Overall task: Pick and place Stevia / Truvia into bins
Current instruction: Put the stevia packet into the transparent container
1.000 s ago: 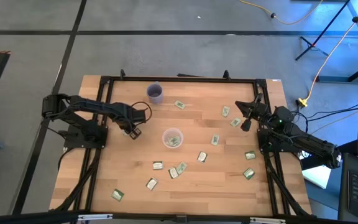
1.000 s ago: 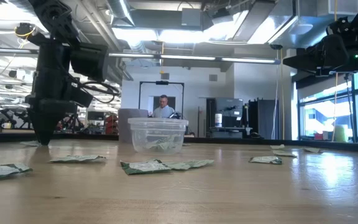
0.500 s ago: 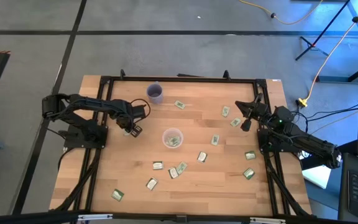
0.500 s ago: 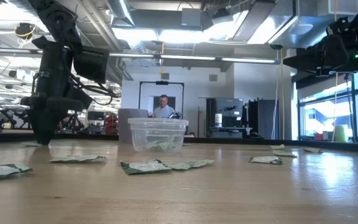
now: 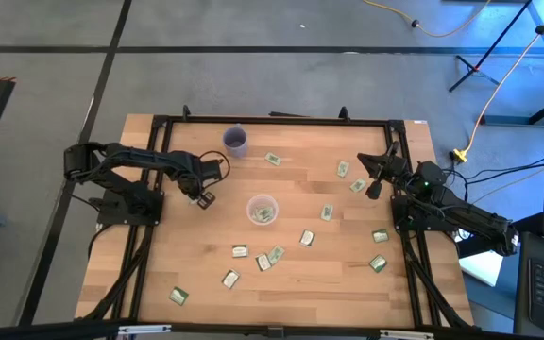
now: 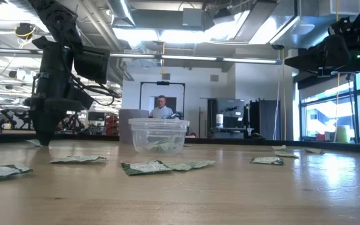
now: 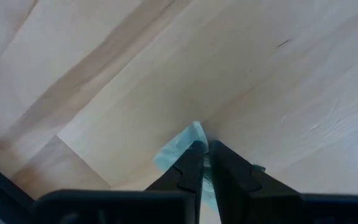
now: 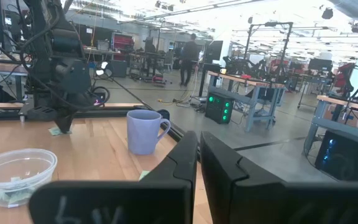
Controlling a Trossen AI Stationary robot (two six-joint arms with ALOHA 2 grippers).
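Left pincer [image 5: 204, 198]: down at the bench [image 5: 159, 274], on its left half, fingers drawn narrow onto 1 green-and-white sachet [image 7: 180, 146]; the left wrist view shows the packet caught between the fingertips, a corner poking out ahead of them, so it reads as gripped at the edge, flat on the wood. Long axis of that packet: cannot tell, most of it hidden under the fingers. Clear cup [image 5: 262, 210]: mid-bench, to the right of the left pincer and near it, upright, already holding a few sachets; the coming carry runs from the pincer rightward to this cup, and the left arm is the nearer of the 2. Purple cup [image 5: 236, 141]: toward the far edge, not the target. Loose sachets [image 5: 240, 251]: about a dozen scattered flat over the centre and right, long axes pointing every way. Right pincer [image 5: 374, 189]: parked above the right side, fingers nearly together, holding nothing.
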